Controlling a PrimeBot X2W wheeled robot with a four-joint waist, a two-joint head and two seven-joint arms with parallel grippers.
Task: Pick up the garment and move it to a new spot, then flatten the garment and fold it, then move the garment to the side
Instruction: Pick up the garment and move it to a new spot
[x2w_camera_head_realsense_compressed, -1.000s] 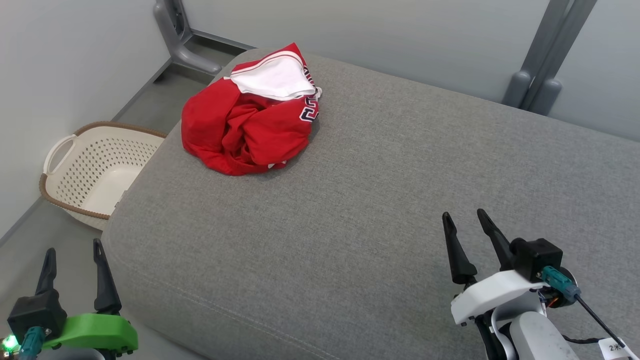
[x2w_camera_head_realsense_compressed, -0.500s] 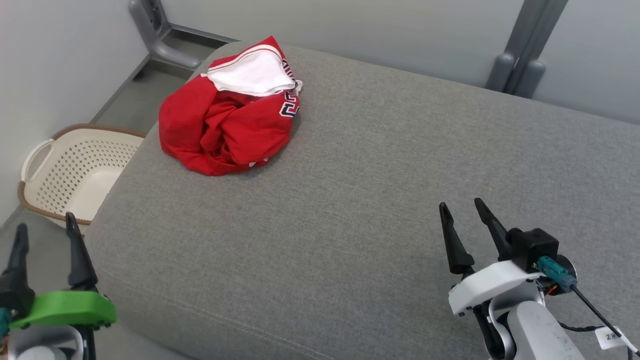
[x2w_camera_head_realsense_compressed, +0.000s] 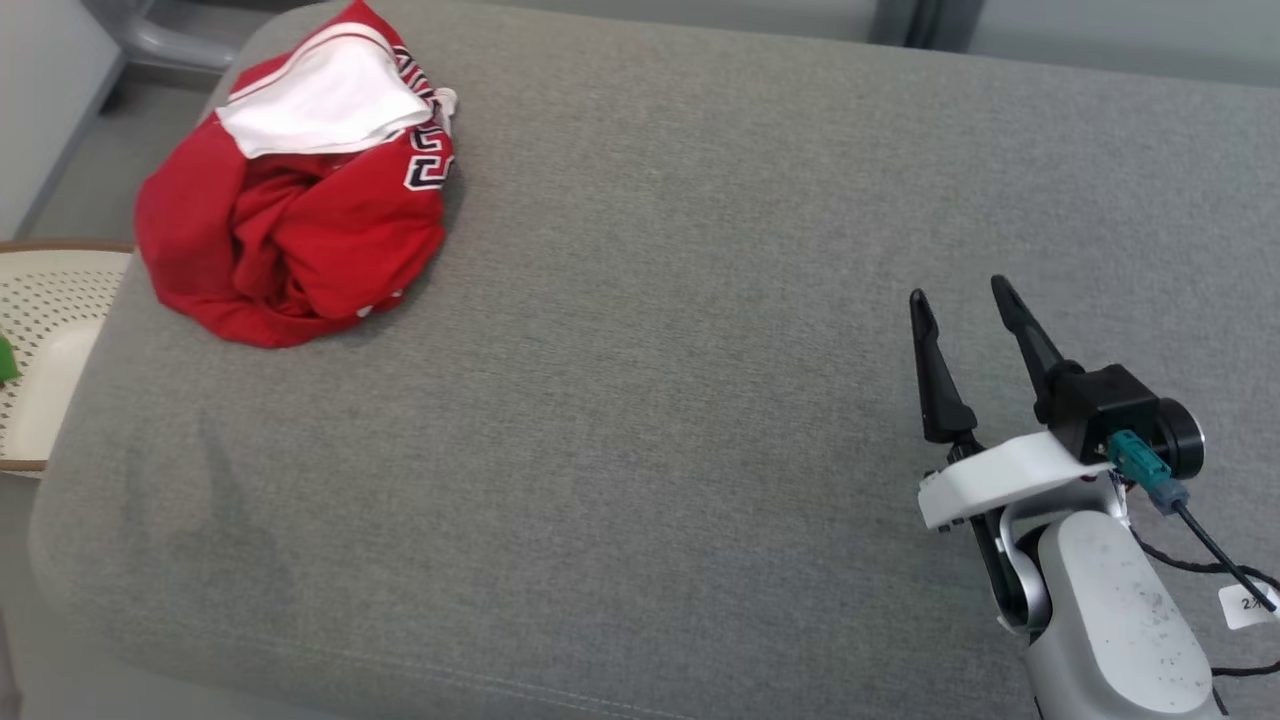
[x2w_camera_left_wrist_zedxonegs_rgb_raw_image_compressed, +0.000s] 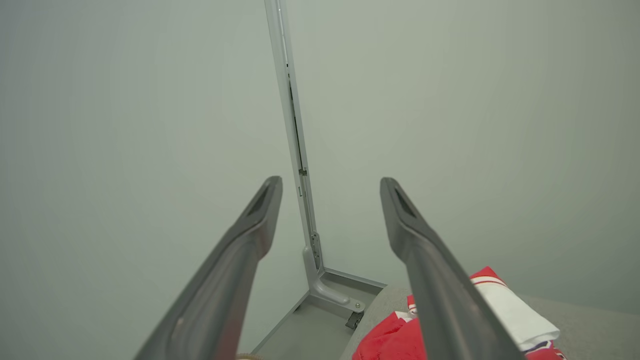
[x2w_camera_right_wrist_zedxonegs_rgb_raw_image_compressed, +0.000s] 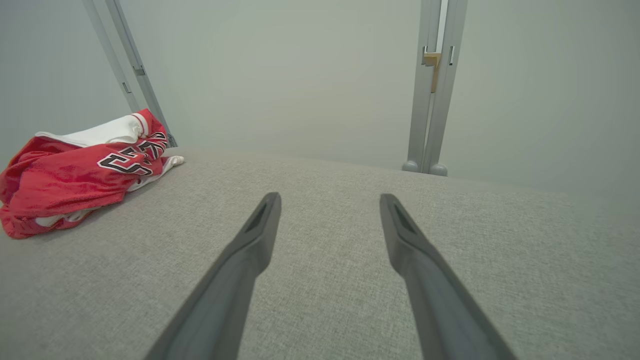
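The garment (x2w_camera_head_realsense_compressed: 290, 200), a red jersey with white lining and dark numerals, lies crumpled at the far left corner of the grey cushioned surface (x2w_camera_head_realsense_compressed: 660, 300). It also shows at the left of the right wrist view (x2w_camera_right_wrist_zedxonegs_rgb_raw_image_compressed: 75, 175) and at the bottom of the left wrist view (x2w_camera_left_wrist_zedxonegs_rgb_raw_image_compressed: 505, 310). My right gripper (x2w_camera_head_realsense_compressed: 958, 292) hovers open over the right part of the cushion, far from the garment, with nothing between its fingers. In the left wrist view my left gripper (x2w_camera_left_wrist_zedxonegs_rgb_raw_image_compressed: 331, 180) is open, empty, and raised toward the wall, left of the garment.
A cream perforated laundry basket (x2w_camera_head_realsense_compressed: 40, 330) stands on the floor off the cushion's left edge. Grey metal posts (x2w_camera_right_wrist_zedxonegs_rgb_raw_image_compressed: 432, 90) rise behind the cushion against pale walls, and a post foot (x2w_camera_left_wrist_zedxonegs_rgb_raw_image_compressed: 325, 290) sits by the far left corner.
The head camera has tilted down and turned right, so the garment and basket slid left in the picture. The left gripper has left the head view. Both grippers stay open.
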